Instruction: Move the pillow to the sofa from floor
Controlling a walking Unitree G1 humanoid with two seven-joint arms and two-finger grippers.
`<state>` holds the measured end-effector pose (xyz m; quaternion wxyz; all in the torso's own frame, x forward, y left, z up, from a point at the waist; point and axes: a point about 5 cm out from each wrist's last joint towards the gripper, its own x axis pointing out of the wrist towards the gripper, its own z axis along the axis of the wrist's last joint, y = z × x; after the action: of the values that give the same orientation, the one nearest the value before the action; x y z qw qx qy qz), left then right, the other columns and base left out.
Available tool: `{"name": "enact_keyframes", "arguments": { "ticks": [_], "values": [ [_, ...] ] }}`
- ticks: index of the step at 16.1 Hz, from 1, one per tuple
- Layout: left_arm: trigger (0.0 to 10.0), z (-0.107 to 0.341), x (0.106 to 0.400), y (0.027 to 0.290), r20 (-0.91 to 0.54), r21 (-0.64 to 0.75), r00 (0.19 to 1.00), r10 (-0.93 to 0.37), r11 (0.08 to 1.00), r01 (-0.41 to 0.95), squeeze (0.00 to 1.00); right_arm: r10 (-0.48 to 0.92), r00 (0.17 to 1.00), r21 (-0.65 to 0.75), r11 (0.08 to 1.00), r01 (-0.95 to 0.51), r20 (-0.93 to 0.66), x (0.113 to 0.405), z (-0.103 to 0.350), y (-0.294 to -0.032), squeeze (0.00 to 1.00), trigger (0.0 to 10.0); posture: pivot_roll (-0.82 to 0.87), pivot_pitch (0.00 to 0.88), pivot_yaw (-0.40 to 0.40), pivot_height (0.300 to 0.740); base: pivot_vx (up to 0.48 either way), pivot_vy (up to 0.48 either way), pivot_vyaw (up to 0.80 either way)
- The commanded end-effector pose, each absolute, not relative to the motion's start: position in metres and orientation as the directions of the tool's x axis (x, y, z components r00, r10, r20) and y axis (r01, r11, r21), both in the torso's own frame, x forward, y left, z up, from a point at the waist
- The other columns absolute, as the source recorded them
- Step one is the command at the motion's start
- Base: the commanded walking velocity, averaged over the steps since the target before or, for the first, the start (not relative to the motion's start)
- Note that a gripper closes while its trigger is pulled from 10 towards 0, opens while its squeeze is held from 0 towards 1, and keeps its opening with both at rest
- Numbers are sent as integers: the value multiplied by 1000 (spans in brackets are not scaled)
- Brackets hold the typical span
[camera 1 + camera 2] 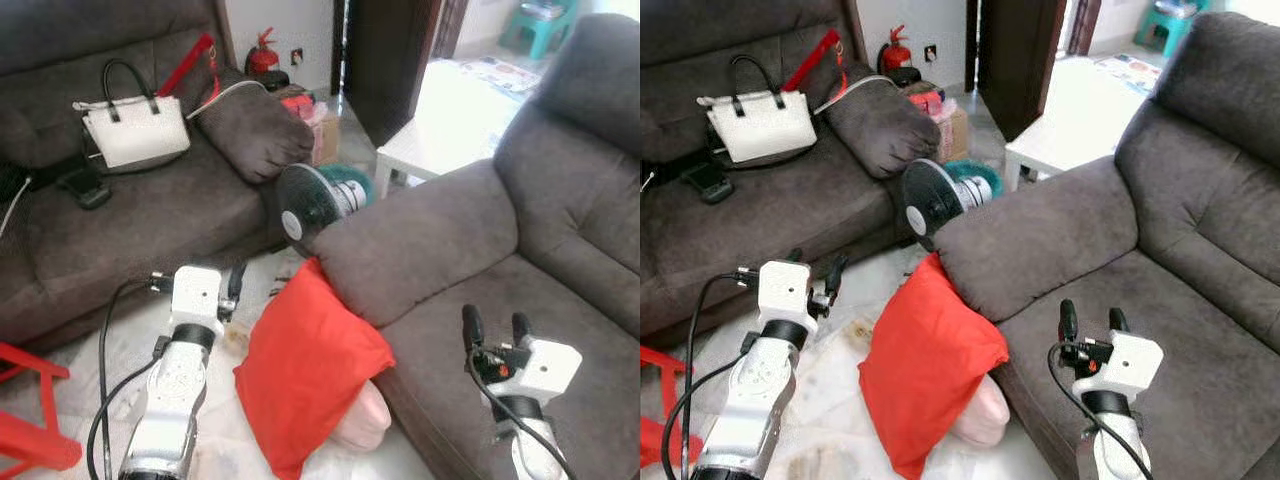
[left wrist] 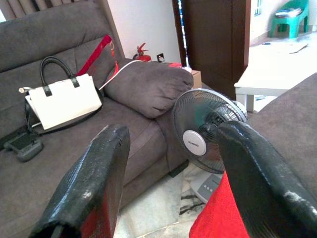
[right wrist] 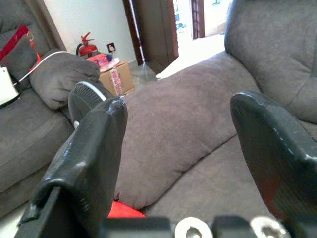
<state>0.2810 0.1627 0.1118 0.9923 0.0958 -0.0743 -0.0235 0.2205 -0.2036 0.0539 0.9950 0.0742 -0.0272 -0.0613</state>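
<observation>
Two grippers flank the red pillow [image 1: 310, 380] propped against the sofa [image 1: 480, 330] | left gripper [image 1: 232, 285] beside it, right gripper [image 1: 492, 328] over the seat | we hold both jaws open, ready to lift.

We find no writing that we can read in any of these views. The fan [image 2: 205, 130] carries a small white badge at the middle of its grille, but whatever is printed on it is too small and soft for us to make out. The cardboard box [image 3: 115, 78] by the doorway has a pink patch on its side, and we cannot make out any letters on it.
</observation>
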Motion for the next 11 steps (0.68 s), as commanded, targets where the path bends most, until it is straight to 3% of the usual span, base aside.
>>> {"name": "enact_keyframes", "arguments": {
  "ticks": [1,8,11],
  "values": [
    [10000,111,283,164,136,201,988,-69,979,41,0,-127,990,164,980,116,57,222,59,-204,0,10000,64,0,9,740,0,0,0],
    [10000,115,285,168,141,222,988,-58,975,26,0,-110,991,147,984,98,72,231,66,-202,0,10000,79,29,-2,740,0,0,0],
    [10000,115,284,168,139,223,989,-58,975,26,0,-105,992,143,985,94,66,230,65,-202,0,10000,77,36,0,740,0,0,631]
  ]
}}
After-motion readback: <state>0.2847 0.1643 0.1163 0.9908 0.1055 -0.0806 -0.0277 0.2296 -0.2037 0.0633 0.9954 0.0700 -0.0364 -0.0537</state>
